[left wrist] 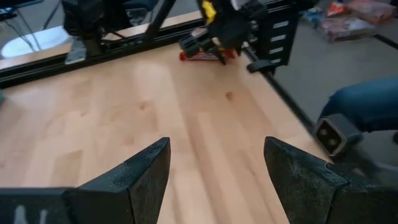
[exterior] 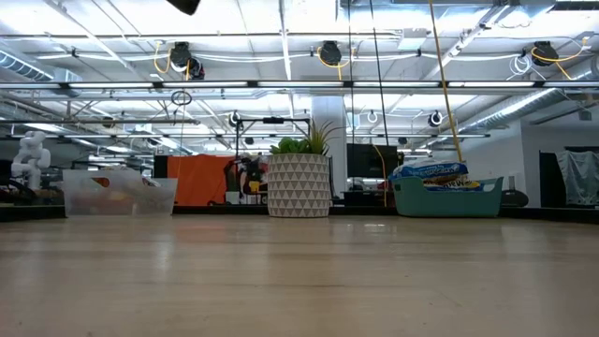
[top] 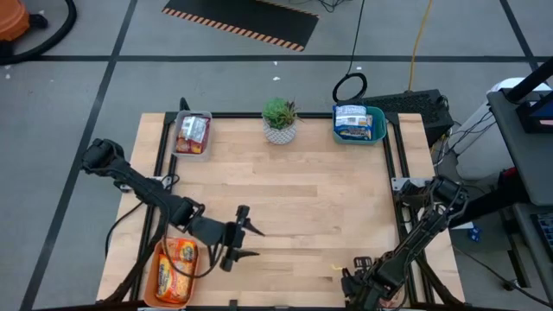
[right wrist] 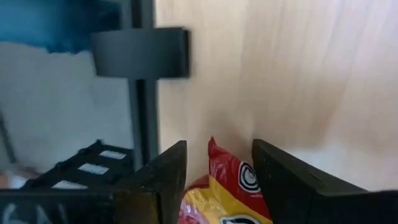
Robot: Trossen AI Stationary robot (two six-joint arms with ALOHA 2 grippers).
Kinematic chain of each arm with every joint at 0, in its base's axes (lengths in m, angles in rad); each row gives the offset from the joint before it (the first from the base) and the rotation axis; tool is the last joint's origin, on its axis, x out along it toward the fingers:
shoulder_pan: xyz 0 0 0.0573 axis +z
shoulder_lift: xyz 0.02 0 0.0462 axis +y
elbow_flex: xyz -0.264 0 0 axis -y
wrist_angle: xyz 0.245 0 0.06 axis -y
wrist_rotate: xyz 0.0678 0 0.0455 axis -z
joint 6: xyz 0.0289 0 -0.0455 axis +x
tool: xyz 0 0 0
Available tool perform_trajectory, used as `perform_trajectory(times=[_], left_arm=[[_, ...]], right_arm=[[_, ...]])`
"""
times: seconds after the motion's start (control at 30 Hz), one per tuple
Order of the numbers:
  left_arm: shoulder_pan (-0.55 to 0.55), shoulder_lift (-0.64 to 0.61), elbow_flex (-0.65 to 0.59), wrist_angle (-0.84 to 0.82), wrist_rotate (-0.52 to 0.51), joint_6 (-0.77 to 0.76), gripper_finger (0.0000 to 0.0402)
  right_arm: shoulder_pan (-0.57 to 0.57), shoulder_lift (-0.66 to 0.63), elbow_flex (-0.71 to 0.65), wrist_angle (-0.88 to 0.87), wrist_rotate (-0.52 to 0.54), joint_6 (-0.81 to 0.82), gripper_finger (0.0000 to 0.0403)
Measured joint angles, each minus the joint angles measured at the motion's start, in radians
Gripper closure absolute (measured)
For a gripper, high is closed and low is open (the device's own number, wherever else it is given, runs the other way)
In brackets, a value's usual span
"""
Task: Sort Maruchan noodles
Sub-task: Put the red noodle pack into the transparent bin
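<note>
My right gripper [top: 352,278] is low over the table's near right corner, part open around a red-and-yellow noodle packet [right wrist: 231,186]; the left wrist view shows that packet [left wrist: 207,55] under it. My left gripper [top: 249,241] hovers open over bare wood near the near edge, just right of the orange tray [top: 175,269], which holds orange-yellow packets. Red packets lie in the clear tray [top: 192,134] at the far left. Blue-white packets fill the teal tray [top: 359,123] at the far right. My right gripper has the red-and-yellow packet's crimped end [right wrist: 214,155] between its two fingers, one finger [right wrist: 166,177] on each side. In the left wrist view the packet's red edge [left wrist: 189,56] shows low at the tabletop beneath the gripper; I cannot tell if it rests there.
A small potted plant [top: 280,119] stands at the far edge between the clear and teal trays. The black table frame [right wrist: 144,118] runs close beside my right gripper. Bare wood [top: 294,190] spans the table's middle.
</note>
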Motion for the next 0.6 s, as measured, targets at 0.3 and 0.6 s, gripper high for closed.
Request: perform_trajectory(times=[0.3,0.6], left_arm=[[-0.074,0.000,0.000,0.000,-0.075,-0.045,0.0138],[-0.095,0.000,0.000,-0.041,-0.079,-0.152,0.0138]], right_arm=[[0.018,-0.006,-0.074,0.000,-0.001,-0.018,0.0240],[0.010,-0.007,-0.079,-0.024,-0.003,-0.164,0.0354]])
